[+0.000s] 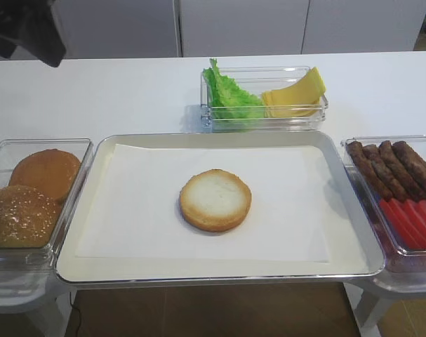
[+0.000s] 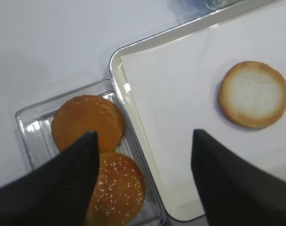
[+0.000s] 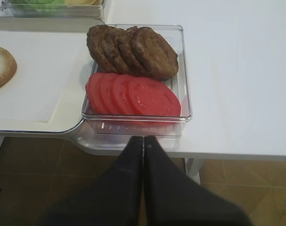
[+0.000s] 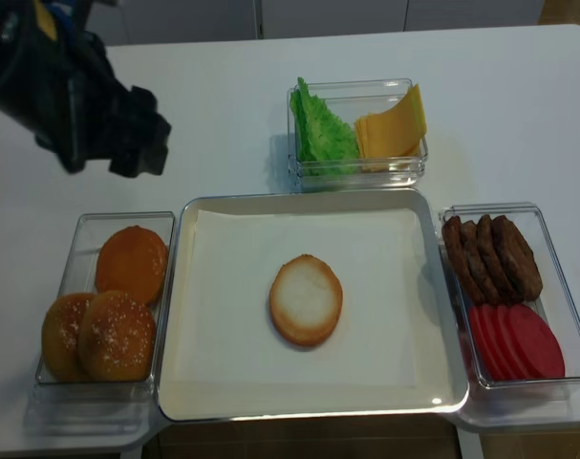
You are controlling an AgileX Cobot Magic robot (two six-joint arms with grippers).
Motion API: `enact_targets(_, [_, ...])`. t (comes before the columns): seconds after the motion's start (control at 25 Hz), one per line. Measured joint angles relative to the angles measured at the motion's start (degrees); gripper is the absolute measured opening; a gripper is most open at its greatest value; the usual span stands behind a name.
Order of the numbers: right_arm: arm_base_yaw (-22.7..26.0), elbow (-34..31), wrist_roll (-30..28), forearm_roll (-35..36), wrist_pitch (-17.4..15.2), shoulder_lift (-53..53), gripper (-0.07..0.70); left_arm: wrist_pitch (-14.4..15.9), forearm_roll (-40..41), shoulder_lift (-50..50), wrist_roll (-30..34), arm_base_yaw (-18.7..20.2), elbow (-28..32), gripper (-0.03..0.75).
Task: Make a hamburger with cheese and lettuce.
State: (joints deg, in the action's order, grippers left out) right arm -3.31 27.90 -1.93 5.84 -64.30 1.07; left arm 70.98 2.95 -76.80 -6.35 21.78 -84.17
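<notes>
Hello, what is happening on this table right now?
A robot is making a hamburger. Only a bun half lies cut face up on the tray. The lettuce and cheese sit untouched in their box. The left gripper is open and empty; the right gripper is shut, holding nothing.

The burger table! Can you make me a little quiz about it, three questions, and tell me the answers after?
1. True or false: the bun half on the tray already has cheese on it.
2. What shares a clear box with the lettuce? A) tomato slices B) cheese C) patties
3. Fill in: the right pincer is ____, while the left pincer is open.

Key: 1 false, the bun is bare. 2 B. 3 shut.
</notes>
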Motion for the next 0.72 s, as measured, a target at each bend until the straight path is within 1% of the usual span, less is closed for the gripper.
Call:
enact_targets(0.2, [0.0, 0.0, 0.0, 0.0, 0.0, 0.0, -0.004, 0.7, 1.2, 7.7, -0.8, -1.1, 4.1, 0.456])
enact_targets(0.36, [0.0, 0.0, 0.0, 0.0, 0.0, 0.0, -0.004, 1.0, 1.5, 14.5, -2.7, -2.3, 9.2, 0.456])
enact_targets(0.72, [0.0, 0.0, 0.0, 0.0, 0.0, 0.0, -0.004, 1.3, 2.7, 31.7, -7.6, -2.3, 21.0, 0.456])
